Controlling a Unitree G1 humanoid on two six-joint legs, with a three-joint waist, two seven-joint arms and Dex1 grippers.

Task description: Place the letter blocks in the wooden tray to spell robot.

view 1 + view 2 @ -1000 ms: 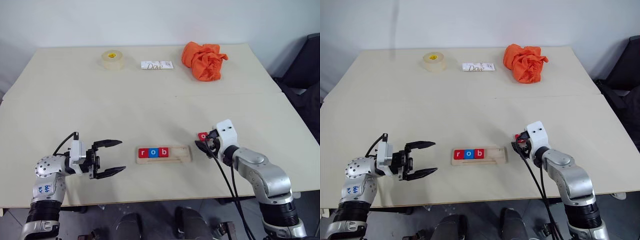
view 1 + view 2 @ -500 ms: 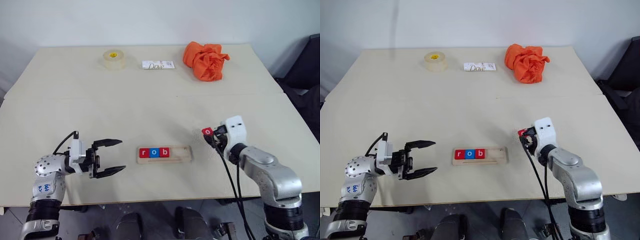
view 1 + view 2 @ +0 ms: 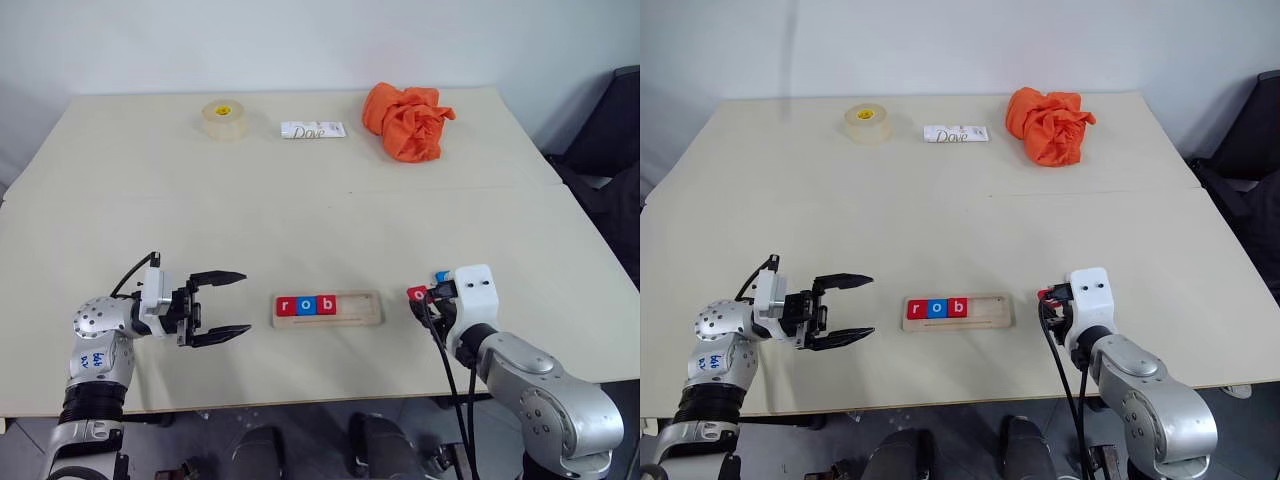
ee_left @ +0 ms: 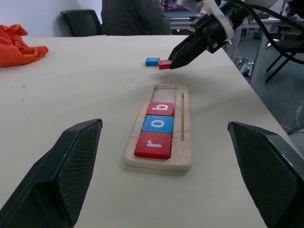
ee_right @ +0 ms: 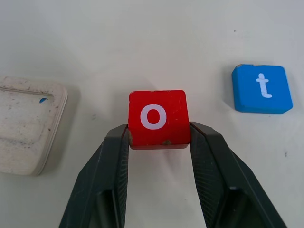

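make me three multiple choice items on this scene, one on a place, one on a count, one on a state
1. Where does the blue t tile lie?
A. in the wooden tray
B. on the bare table, outside the tray
C. on the orange cloth

2. How many tiles sit in the wooden tray?
A. three
B. five
C. one

3. What is the state of the right claw?
A. open over the tape roll
B. shut on nothing
C. shut on the red o tile

Answers:
1. B, the right wrist view shows it flat on the table, off the tray.
2. A, r, o and b fill one end, and the rest of the tray is bare.
3. C, both fingers press the sides of the red o tile.
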